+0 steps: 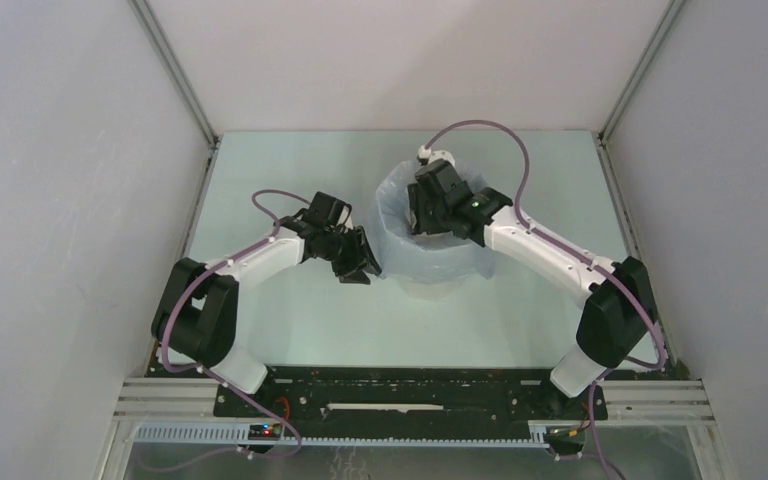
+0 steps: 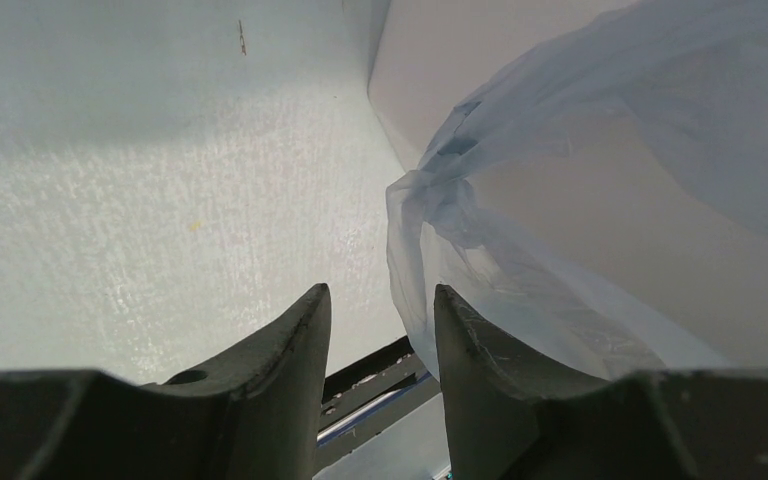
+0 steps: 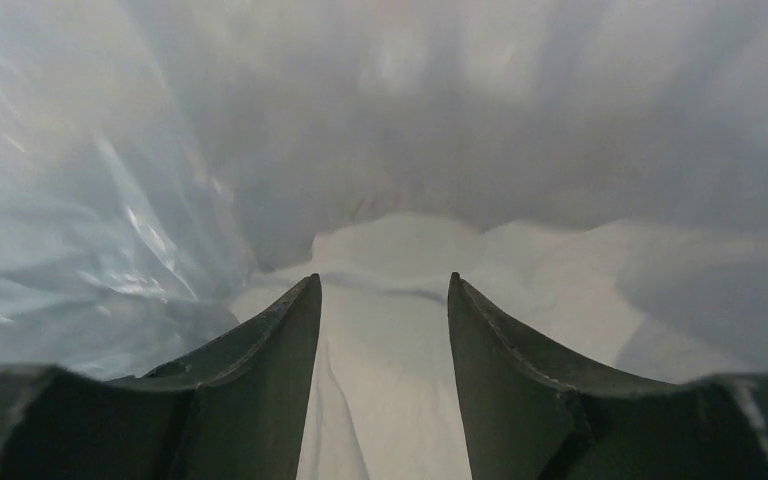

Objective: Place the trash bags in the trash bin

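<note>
Robotics lab test cell, plainly. Boxed in on three sides by blank white panels point(image 1: 60, 150), joined at the corners by aluminium struts point(image 1: 175, 70). Floored with a pale-green desk point(image 1: 290, 320). Fitted at the near edge with two white-and-black robot arms, left arm point(image 1: 250, 258) and right arm point(image 1: 550, 250), bolted to a black base plate point(image 1: 410, 390). Strung with purple cables point(image 1: 515, 150) looping along each arm. Wired below through a small circuit board point(image 1: 265, 430) with lit indicator lights, mounted beside a slotted cable duct point(image 1: 190, 432) on aluminium rails.
</note>
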Robot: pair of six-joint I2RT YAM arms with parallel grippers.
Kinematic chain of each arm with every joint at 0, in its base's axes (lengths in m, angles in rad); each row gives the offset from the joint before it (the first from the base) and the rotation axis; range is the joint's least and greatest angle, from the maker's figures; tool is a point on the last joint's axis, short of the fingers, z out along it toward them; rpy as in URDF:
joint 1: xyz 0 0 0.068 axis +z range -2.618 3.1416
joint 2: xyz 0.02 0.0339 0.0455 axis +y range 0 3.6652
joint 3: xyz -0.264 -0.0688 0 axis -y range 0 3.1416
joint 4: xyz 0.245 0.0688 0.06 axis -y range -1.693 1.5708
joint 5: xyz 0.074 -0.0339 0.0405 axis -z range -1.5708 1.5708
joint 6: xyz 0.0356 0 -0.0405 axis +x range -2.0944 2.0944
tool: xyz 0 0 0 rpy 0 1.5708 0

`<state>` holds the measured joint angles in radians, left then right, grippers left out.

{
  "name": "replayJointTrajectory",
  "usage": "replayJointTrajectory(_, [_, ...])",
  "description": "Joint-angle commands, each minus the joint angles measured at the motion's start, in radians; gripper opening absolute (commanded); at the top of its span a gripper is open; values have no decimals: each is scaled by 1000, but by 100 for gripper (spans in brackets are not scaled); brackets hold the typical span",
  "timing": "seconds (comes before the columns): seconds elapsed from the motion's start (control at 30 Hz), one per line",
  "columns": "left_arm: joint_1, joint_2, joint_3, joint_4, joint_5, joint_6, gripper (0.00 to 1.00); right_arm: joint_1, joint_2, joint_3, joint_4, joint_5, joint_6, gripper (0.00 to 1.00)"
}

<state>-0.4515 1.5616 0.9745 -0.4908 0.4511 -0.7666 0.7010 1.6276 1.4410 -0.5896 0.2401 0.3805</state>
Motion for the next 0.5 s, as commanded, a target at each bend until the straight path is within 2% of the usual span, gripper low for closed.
replayJointTrajectory(0.0, [-4, -37, 16, -6, 8, 23, 48, 25, -27, -84, 24, 5, 27, 59])
replayJointTrajectory(0.33, [-4, -49, 20, -13, -1, 21, 49, -5, 94, -158, 202, -61, -5, 59])
replayJointTrajectory(0.47, [-4, -46, 46, -36, -21, 33, 50, 1, 133, -154, 178, -74, 17, 59])
